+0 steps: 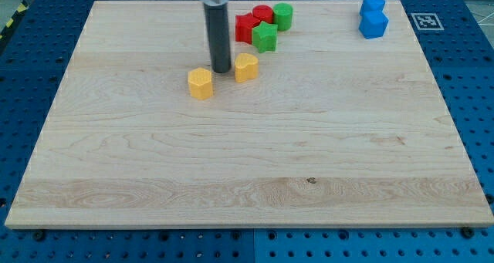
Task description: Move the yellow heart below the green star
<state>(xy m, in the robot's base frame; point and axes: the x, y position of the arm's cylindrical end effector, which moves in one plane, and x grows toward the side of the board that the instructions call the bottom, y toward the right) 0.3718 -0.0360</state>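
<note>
Pushing step in hand: my tip (221, 69), a bare rod with no hand to open or close, stands in the upper centre of the frame, just to the left of the yellow heart-shaped block (245, 66), which lies lower left of the green star-shaped block (265, 37); the next move calls for a short rightward push.

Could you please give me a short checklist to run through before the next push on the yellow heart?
1. My tip shows: ok.
2. Tip sits at the left of the yellow heart: ok; contact cannot tell.
3. Heart below the green star: not ok, it lies below and to the view's left.
4. Other yellow block out of a rightward push: ok.
5. Red blocks and green cylinder clear of the heart: ok.
</note>
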